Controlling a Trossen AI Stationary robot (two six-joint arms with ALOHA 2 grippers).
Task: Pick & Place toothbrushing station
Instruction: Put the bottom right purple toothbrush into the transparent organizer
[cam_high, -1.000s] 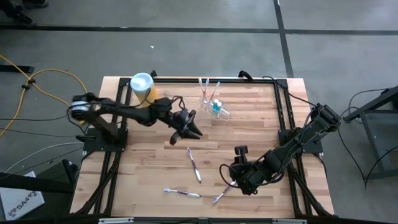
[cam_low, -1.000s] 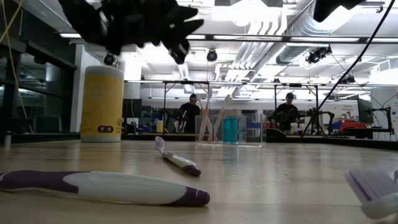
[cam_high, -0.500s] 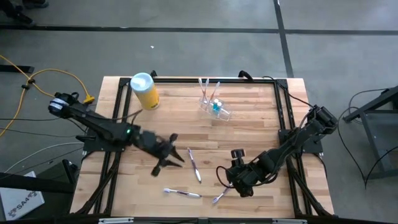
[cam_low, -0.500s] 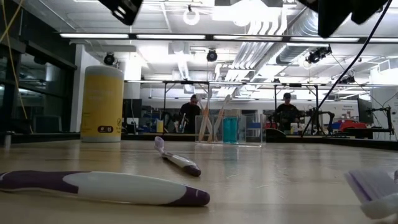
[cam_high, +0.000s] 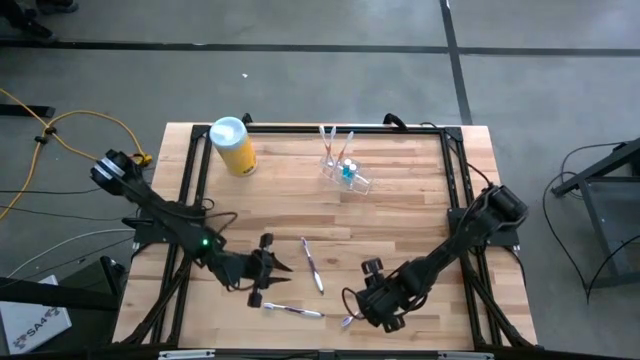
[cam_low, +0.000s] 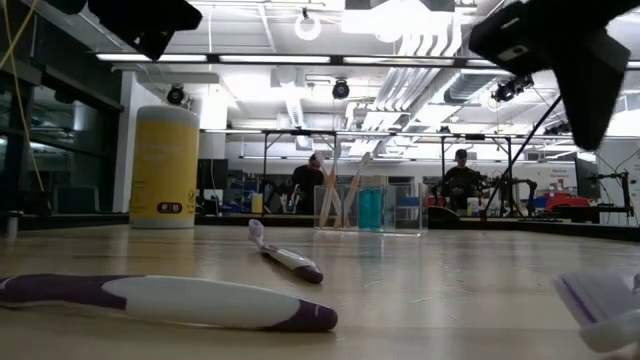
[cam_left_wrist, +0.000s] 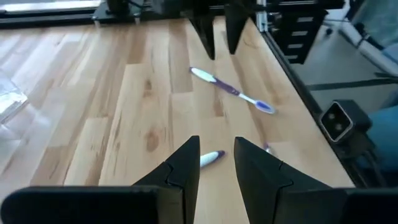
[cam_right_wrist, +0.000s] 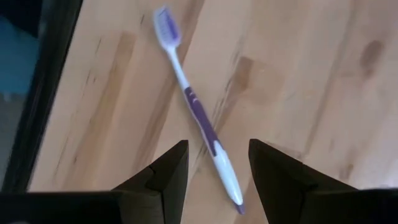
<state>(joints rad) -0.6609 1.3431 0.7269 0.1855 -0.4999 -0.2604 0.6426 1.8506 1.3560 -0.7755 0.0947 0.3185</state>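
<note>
Holder cup (cam_high: 345, 170) clear plastic, upright at the table's (cam_high: 400, 215) far edge, brushes poking out, well apart from both claws; left gripper (cam_high: 277, 280) raised at the near side beside a purple-white toothbrush (cam_high: 293, 311), fingers parted, nothing held; right gripper (cam_high: 374, 297) above another toothbrush (cam_right_wrist: 199, 121), fingers spread, empty; third toothbrush (cam_high: 312, 264) between them; yellow canister (cam_high: 232, 146) at the far left; bristles blurred, cut off in the low view.

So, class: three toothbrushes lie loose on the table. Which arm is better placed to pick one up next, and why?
Probably the right. Its open right gripper straddles a toothbrush directly below. The left gripper, also open, hovers beside another toothbrush but is not lined up over it.
</note>
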